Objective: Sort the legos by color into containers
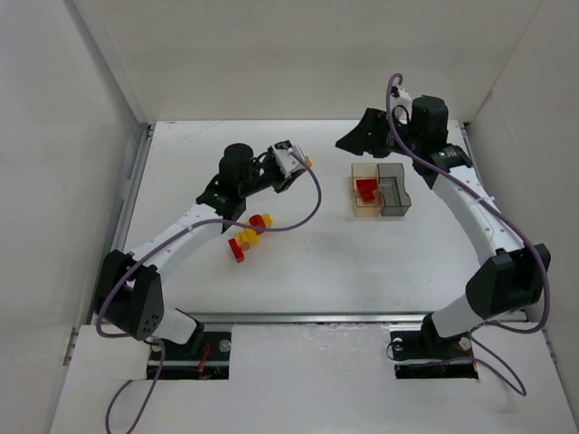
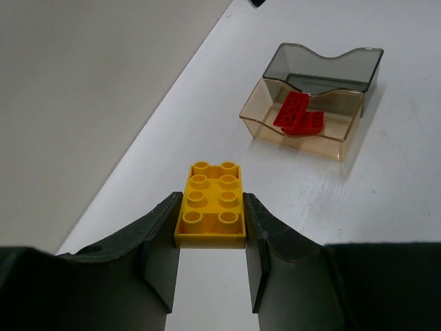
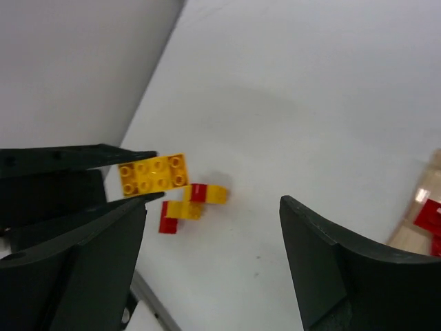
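The containers [image 1: 380,191] are two small square bins joined side by side, made of see-through plastic. The amber bin [image 2: 342,141] has two red bricks [image 2: 300,114] inside, lying flat and partly one over the other, with their studs visible. The grey bin [image 2: 324,65] is attached to its side and has a smoky tint.

The left gripper [image 2: 210,215] is closed on a yellow brick [image 2: 210,201]. This brick is bright yellow with two rows of four round studs on top, and the two dark fingers press on its long sides. In the top view it is held above the white table [image 1: 362,262], to the left of the containers and apart from them.

The loose legos [image 1: 247,237] lie in a small cluster on the table, further to the left of the containers and nearer to the arm bases. They are red and yellow pieces touching each other; I cannot count them exactly.

The right gripper [image 1: 362,136] hangs just behind the containers, on their far side. Its jaws stand wide apart with nothing between them.
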Robot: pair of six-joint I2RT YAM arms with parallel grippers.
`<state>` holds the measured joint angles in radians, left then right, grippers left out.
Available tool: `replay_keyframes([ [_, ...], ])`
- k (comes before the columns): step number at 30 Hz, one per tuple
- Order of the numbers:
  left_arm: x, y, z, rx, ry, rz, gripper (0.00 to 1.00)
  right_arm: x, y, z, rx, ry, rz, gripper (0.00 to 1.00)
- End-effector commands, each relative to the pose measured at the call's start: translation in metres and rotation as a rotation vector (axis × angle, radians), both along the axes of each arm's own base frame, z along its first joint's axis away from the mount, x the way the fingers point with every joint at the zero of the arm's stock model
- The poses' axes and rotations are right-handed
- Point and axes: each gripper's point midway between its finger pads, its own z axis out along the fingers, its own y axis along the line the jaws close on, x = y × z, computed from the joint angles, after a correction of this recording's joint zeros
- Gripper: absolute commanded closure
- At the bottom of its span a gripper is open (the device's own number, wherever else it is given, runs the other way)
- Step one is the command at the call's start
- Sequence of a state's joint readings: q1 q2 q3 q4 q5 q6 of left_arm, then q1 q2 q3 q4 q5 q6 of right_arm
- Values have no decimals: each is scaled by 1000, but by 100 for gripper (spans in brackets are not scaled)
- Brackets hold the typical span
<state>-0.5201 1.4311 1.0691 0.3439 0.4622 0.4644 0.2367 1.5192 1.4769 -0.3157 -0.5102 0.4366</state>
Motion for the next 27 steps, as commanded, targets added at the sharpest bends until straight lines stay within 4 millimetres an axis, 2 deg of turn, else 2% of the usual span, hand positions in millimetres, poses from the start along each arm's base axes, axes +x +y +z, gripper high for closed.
replay_keyframes([
  [1, -20, -11, 62, -14, -340, -160, 100, -31, 40, 29, 137, -88, 305, 16],
  [2, -22, -13, 66, -24, -358, -172, 100, -34, 46, 35, 134, -112, 338, 16],
  [4, -27, -16, 71, -55, -351, -201, 100, -42, 59, 30, 141, -101, 413, 16],
  [5, -32, -17, 75, -70, -361, -216, 100, -42, 59, 30, 141, -101, 413, 13],
  [8, -48, -21, 81, -85, -387, -290, 100, -44, 65, 22, 146, -77, 444, 13],
  [10, -54, -22, 85, -89, -396, -315, 100, -44, 67, 24, 145, -87, 459, 13],
  [15, -58, -23, 84, -90, -396, -336, 100, -53, 82, 23, 158, -83, 544, 13],
  [21, -66, -28, 86, -106, -389, -374, 100, -60, 94, 36, 183, -137, 626, 16],
  [25, -68, -29, 93, -127, -404, -384, 100, -72, 96, 45, 226, -154, 685, 30],
  [26, -67, -29, 97, -143, -406, -372, 100, -72, 96, 45, 226, -154, 685, 40],
  [27, -67, -29, 99, -146, -415, -371, 100, -72, 96, 45, 226, -154, 685, 46],
])
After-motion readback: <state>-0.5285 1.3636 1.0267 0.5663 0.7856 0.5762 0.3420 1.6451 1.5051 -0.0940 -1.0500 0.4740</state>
